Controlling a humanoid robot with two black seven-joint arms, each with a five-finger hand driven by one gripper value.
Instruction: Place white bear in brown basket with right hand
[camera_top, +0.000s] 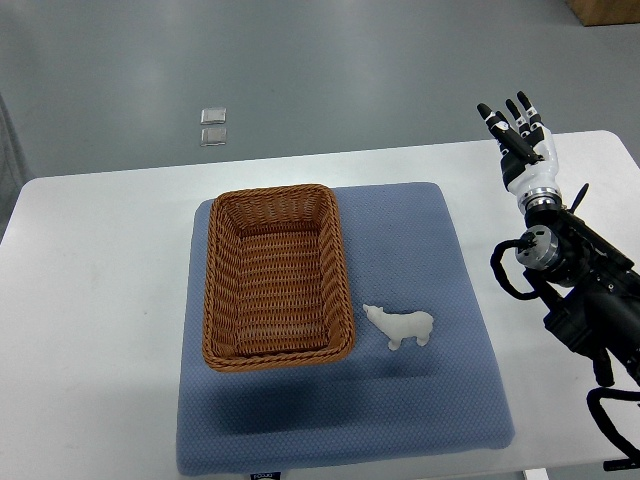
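Observation:
A small white bear (400, 326) stands on the blue mat (420, 250), just right of the brown wicker basket's near right corner, its head toward the basket. The brown basket (224, 215) is rectangular and holds nothing. My right hand (518, 134) is at the far right, above the table beyond the mat's right edge, fingers spread and holding nothing. It is well away from the bear, up and to the right of it. The left arm is out of view.
The blue mat lies on a white table (100, 300). Two small clear square items (213, 127) lie on the grey floor beyond the table. A brown box corner (605, 10) shows at the top right.

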